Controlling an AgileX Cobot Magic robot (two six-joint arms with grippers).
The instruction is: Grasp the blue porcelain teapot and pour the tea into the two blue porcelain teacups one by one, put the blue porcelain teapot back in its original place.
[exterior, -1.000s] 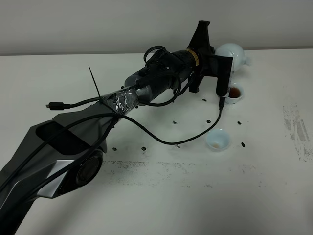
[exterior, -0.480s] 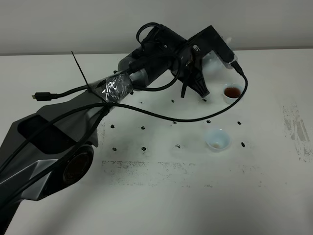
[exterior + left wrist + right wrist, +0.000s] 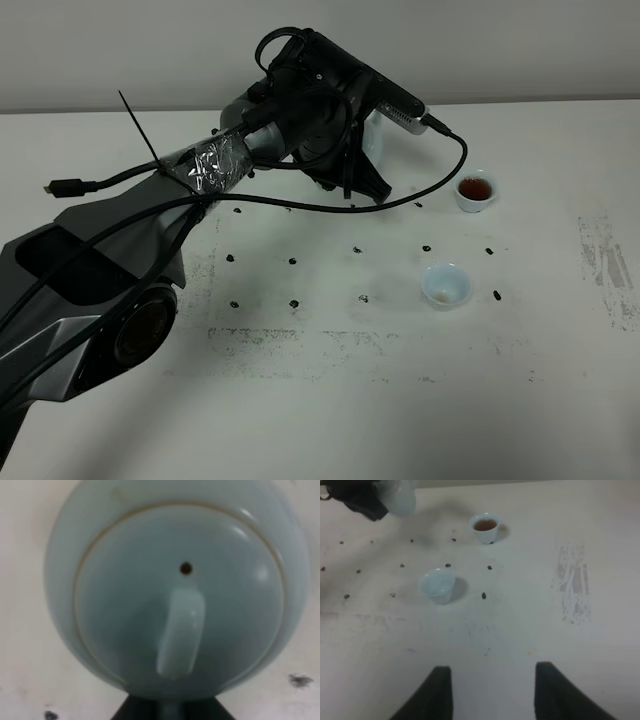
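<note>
Left fingers [image 3: 200,712] closed tight on the blue teapot [image 3: 175,590], at the back of the table [image 3: 330,400], well apart from the cup with tea [image 3: 477,190] and the empty cup [image 3: 446,286]. Right fingers [image 3: 439,695] open wide.

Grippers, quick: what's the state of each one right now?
Left gripper: closed, holding the blue porcelain teapot.
Right gripper: open, holding nothing.

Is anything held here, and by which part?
The left gripper holds the blue porcelain teapot at its side, apparently by the handle; the right gripper is open and empty.
</note>
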